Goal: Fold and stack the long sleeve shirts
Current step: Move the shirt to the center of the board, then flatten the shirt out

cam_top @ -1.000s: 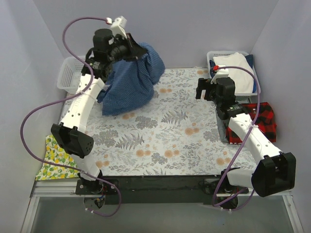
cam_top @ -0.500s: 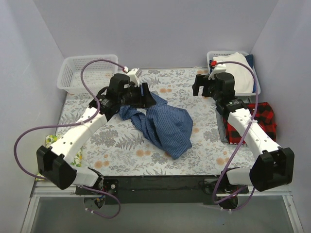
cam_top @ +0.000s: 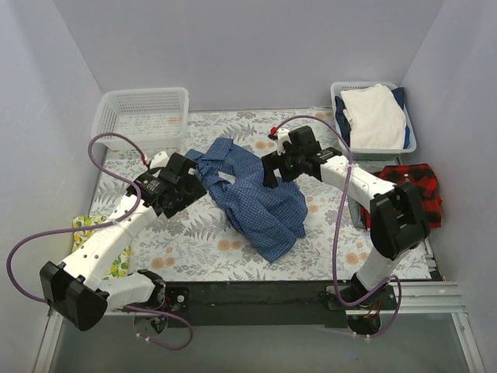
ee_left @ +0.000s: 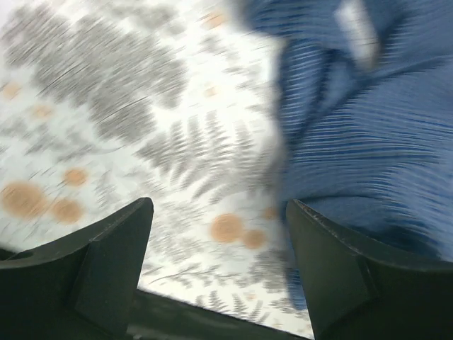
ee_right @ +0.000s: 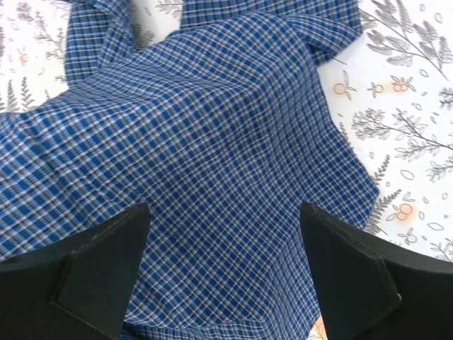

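Note:
The blue fine-check long sleeve shirt (cam_top: 260,198) lies crumpled in the middle of the table. My left gripper (cam_top: 194,185) is at the shirt's left edge, open and empty. In the blurred left wrist view the left gripper (ee_left: 219,212) has only the tablecloth between its jaws, with the blue shirt (ee_left: 368,120) up to the right. My right gripper (cam_top: 273,168) hovers open over the shirt's upper right part. In the right wrist view the right gripper (ee_right: 225,209) frames the checked cloth (ee_right: 212,142) without touching it. The red-and-black plaid shirt (cam_top: 419,193) lies at the table's right edge.
A white basket (cam_top: 142,116) stands at the back left. Another basket (cam_top: 336,93) at the back right holds a white garment (cam_top: 377,116). A yellow lemon-print cloth (cam_top: 92,242) lies flat at the front left. The fern-print tablecloth (cam_top: 194,241) covers the table.
My left gripper brought the blue shirt down from the back left onto the table, opened and drew back left. My right arm swung left over the shirt.

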Available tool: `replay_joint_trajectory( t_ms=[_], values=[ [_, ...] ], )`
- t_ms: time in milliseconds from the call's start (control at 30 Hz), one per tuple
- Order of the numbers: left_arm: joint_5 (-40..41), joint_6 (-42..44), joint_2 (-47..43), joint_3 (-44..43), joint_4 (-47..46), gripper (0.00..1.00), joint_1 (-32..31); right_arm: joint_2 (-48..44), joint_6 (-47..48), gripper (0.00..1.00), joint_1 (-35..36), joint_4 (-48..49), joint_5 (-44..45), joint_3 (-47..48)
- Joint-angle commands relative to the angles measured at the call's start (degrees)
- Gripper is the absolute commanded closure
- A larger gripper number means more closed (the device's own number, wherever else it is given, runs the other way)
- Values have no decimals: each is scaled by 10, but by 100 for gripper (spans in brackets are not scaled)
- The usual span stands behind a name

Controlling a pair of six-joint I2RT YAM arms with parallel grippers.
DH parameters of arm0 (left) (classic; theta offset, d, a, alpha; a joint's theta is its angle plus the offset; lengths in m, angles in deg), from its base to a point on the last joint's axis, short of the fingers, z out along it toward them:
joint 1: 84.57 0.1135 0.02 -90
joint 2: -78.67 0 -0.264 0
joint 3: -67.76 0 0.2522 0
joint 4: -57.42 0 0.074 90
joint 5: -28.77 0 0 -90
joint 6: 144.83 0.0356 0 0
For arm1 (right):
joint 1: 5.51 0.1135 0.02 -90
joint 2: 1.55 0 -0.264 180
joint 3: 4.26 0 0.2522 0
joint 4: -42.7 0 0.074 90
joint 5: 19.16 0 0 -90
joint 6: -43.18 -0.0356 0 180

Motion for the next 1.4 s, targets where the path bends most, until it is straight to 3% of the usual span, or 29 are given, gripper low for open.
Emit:
replay_joint_trajectory(
  t_ms=[0,133,233,533,833,1100,1367],
  values=[
    [42,-153,-61,61,171,24,19,-13,15,6,5,-11,-33,5],
    [-30,-85,-105,125,110,26,165,-7,14,6,13,-11,-46,0],
    [-33,-52,-109,136,80,27,235,-4,14,6,18,-11,-53,-2],
    [8,60,-47,134,-26,25,359,-1,13,6,24,-10,-74,-1],
    [-135,182,5,150,-155,26,501,-10,17,6,24,-16,-76,5],
    [-152,185,65,196,-227,25,574,-3,17,6,24,-26,-86,18],
    [-139,183,149,202,-280,27,585,3,17,6,25,-42,-66,43]
  ],
)
